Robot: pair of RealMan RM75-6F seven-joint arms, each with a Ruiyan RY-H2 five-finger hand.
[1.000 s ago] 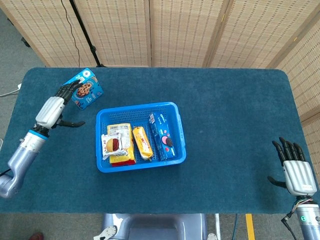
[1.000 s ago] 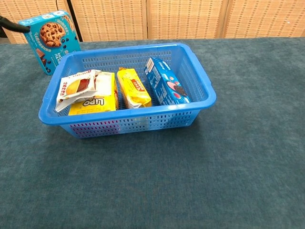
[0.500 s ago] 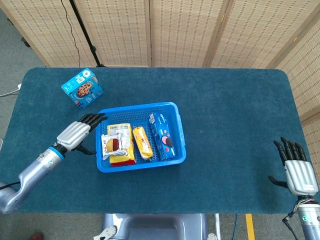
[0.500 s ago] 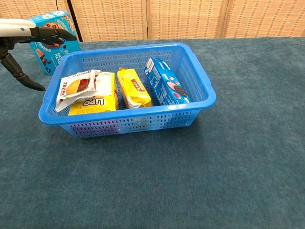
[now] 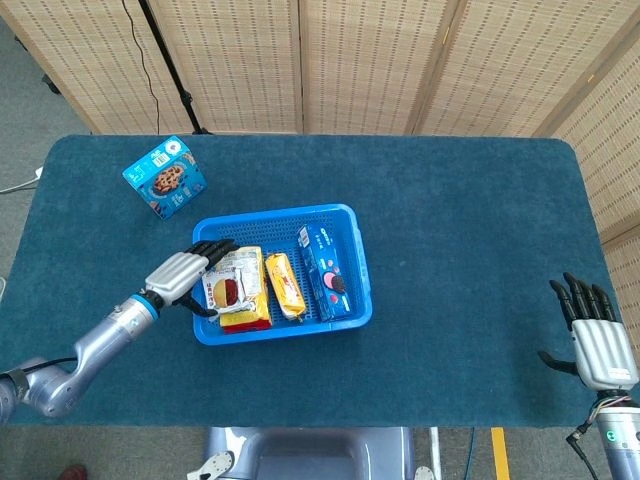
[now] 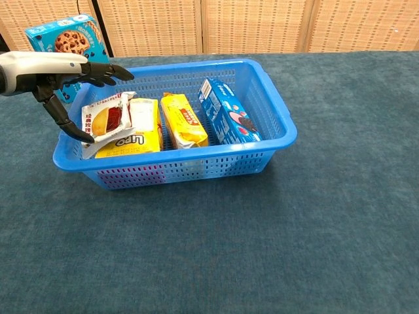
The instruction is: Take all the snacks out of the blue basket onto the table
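Observation:
The blue basket (image 5: 350,270) (image 6: 278,124) stands mid-table. In it lie a white snack packet (image 5: 228,288) (image 6: 108,120) on top of a yellow pack (image 5: 250,305) (image 6: 134,139), a yellow bar (image 5: 284,284) (image 6: 182,122) and a blue cookie box (image 5: 328,272) (image 6: 227,120). My left hand (image 5: 185,272) (image 6: 55,69) reaches over the basket's left rim. Its fingers (image 6: 105,70) are spread above the white packet and its thumb (image 6: 65,121) touches the packet's left edge. It holds nothing. My right hand (image 5: 597,338) is open at the table's near right corner.
A blue chocolate-chip cookie box (image 5: 165,178) (image 6: 62,38) stands on the table behind and to the left of the basket. Woven screens close off the far side. The teal table top (image 5: 470,230) stretches to the right of the basket.
My left hand has moved from beside the cookie box to the basket's left rim and over the white packet, which has tilted a little. The right hand has not moved.

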